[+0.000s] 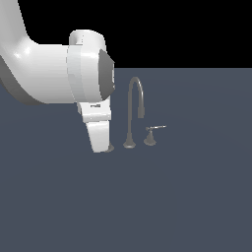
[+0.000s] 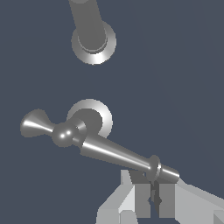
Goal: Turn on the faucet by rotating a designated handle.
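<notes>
In the wrist view the gripper (image 2: 154, 199) has its two fingers (image 2: 142, 201) almost together, with only a thin dark slit between the pads. Nothing is held in that slit. The far end of the handle (image 2: 116, 153) lies across the fingertips, just in front of them, and its ringed end seems to touch or nearly touch them; I cannot tell if there is real contact.

From the jaws outward, the handle's lever goes as a tapered rod to a round ball joint, and past the ball there is a short flared end. Under the ball sits the handle's round cone base on the dark floor (image 2: 183, 78). Farther from the jaws stands the base of the spout (image 2: 92, 41), apart from the handle's base.

The faucet (image 1: 134, 115) has one spout and two handles. In the exterior view the second handle (image 1: 150, 135) stands beyond the spout, on the side away from the jaws, with a short lever pointing away. The gripper (image 1: 101, 145) hangs low beside the spout's foot, and it hides most of the near handle (image 1: 110, 147), of which only a bit of the base shows.

Around the faucet the floor is flat and bare on all sides, with its far edge against black.
</notes>
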Action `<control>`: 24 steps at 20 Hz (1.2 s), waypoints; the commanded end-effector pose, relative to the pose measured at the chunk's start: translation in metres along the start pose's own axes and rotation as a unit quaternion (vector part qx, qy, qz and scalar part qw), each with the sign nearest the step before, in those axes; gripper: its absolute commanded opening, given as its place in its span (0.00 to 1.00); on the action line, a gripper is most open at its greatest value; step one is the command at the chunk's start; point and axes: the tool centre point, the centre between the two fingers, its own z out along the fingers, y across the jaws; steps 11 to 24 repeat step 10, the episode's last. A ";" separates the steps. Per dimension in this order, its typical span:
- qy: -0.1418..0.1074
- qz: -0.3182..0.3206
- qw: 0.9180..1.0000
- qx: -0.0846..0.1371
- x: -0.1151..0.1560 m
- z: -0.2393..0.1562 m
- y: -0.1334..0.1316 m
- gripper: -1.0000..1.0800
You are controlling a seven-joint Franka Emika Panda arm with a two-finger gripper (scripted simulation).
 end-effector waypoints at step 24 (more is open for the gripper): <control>0.008 0.030 1.000 -0.003 0.073 0.002 -0.003 0.00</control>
